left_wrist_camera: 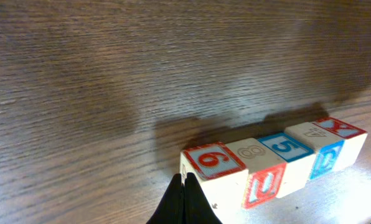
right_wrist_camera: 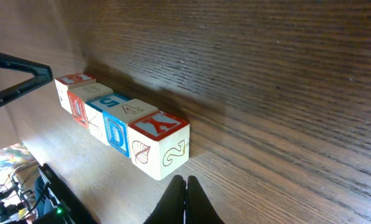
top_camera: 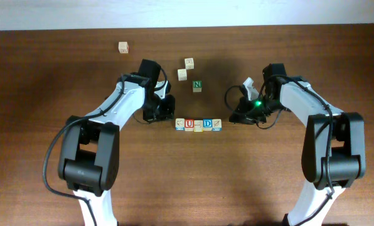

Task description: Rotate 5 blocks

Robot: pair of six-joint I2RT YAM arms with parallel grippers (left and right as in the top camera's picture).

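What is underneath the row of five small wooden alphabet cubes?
Only the dark brown wooden table; the cube row rests directly on it. Their bottom faces are covered and cannot be read.

blocks (top_camera: 198, 124) — U, D, green cube (top_camera: 197, 85) — N

Table (top_camera: 187, 188): dark brown wood, straight pronounced grain, finely ridged surface, low satin sheen where light falls; blocks (top_camera: 198, 124): pale bare-looking wood, smooth faces, softened edges, red and blue paint lying flat and matt; left arm (top_camera: 121, 97) and right arm (top_camera: 303, 99): smooth white shells, plastic in look, with black matt joints; left gripper (left_wrist_camera: 184, 180) and right gripper (right_wrist_camera: 185, 182): black, matt, smooth.
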